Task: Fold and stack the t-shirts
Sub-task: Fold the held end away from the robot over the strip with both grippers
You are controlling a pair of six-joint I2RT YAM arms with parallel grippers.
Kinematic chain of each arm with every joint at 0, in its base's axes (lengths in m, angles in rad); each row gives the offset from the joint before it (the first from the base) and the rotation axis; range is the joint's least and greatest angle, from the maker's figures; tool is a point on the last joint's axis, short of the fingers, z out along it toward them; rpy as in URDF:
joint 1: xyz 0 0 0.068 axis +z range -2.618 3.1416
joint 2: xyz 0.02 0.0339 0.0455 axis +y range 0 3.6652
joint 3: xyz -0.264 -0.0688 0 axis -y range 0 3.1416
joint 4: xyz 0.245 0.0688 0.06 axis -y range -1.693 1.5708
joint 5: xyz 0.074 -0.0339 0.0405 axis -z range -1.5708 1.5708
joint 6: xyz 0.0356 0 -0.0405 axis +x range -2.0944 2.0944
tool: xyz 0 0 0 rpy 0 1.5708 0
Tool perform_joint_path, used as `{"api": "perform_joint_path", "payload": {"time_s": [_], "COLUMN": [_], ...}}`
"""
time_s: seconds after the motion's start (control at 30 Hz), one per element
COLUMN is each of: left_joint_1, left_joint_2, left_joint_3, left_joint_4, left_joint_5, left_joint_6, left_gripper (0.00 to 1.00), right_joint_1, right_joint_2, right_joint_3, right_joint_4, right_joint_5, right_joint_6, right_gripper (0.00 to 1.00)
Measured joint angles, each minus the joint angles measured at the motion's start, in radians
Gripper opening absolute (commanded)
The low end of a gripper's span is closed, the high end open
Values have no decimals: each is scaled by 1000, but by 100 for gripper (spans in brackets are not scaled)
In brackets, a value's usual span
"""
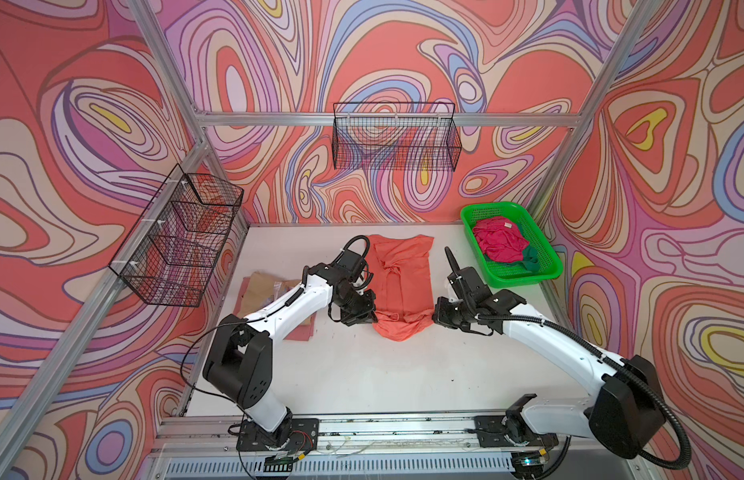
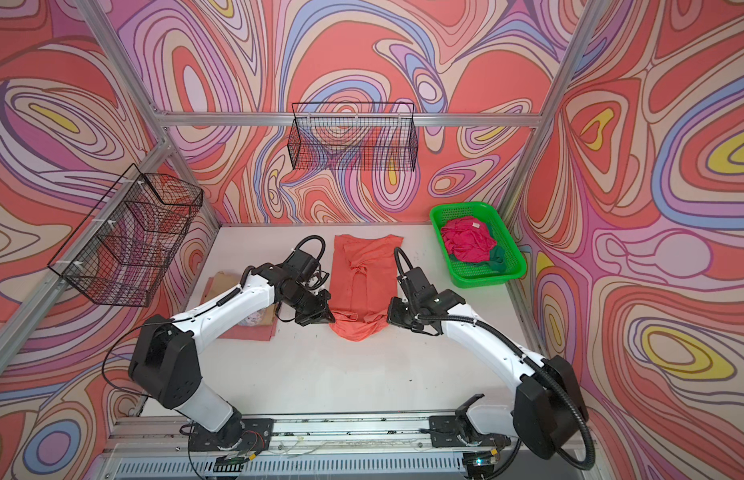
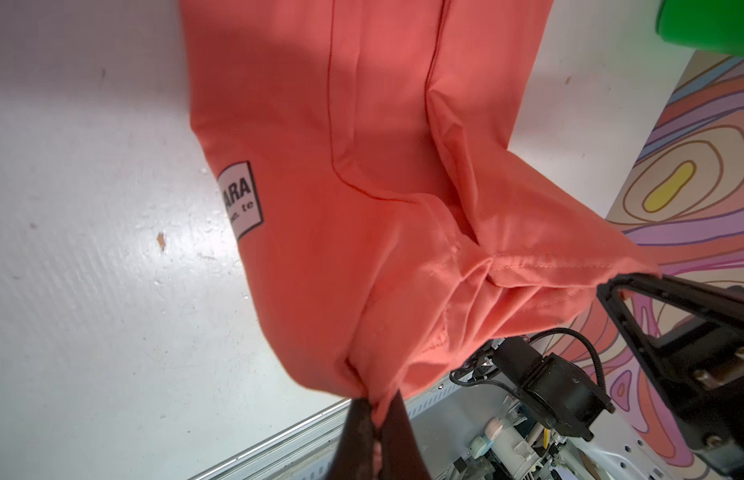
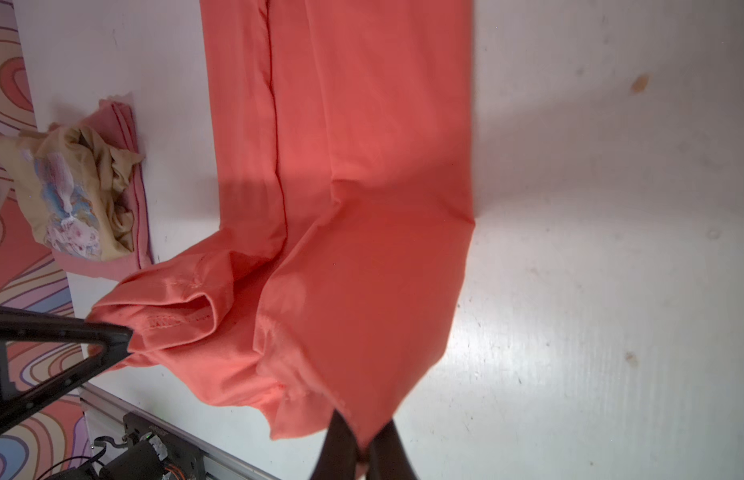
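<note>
Top views: coral-orange tee [image 1: 401,278] lies lengthwise mid-table [image 1: 362,374], sides folded in to a narrow strip. L gripper [image 1: 372,318] and R gripper [image 1: 436,315] each pinch a near corner. Magenta-pink tee [image 1: 497,245] and dark green tee [image 1: 530,257] sit in the green basket [image 1: 470,216], far right. Tan tee [image 1: 260,289] lies on the salmon-pink tee [image 1: 299,332], left, partly under the arm.

L wrist: L gripper [image 3: 378,411] jaws closed on the hem, cloth lifted off the table.

R wrist: R gripper [image 4: 364,436] jaws clamped on the other corner, cloth raised too.
</note>
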Motion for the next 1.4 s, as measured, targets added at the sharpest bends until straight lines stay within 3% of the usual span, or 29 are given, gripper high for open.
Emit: {"api": "perform_joint_path", "payload": {"time_s": [0.47, 0.93, 1.17, 1.2, 1.3, 1.4], "left_joint_1": [95, 148, 159, 163, 175, 183], "left_joint_2": [299, 524, 612, 616, 619, 613], "left_joint_3": [340, 582, 689, 689, 689, 689], "left_joint_4": [-39, -89, -119, -123, -137, -137], "left_joint_5": [-8, -18, -16, -14, -14, -13], "left_joint_6": [32, 32, 33, 32, 32, 27], "left_gripper": [0, 0, 23, 28, 43, 53], "right_joint_1": [-149, -206, -229, -232, -237, -241], "right_joint_2": [321, 574, 660, 674, 709, 713], "right_joint_3": [274, 453, 507, 515, 545, 572], "right_joint_4": [27, 57, 79, 74, 61, 36], "right_joint_5": [-117, -190, -198, -198, -198, -187], "right_joint_6": [-143, -165, -163, -163, -170, -181], "right_gripper": [0, 0, 0, 3, 29, 47]}}
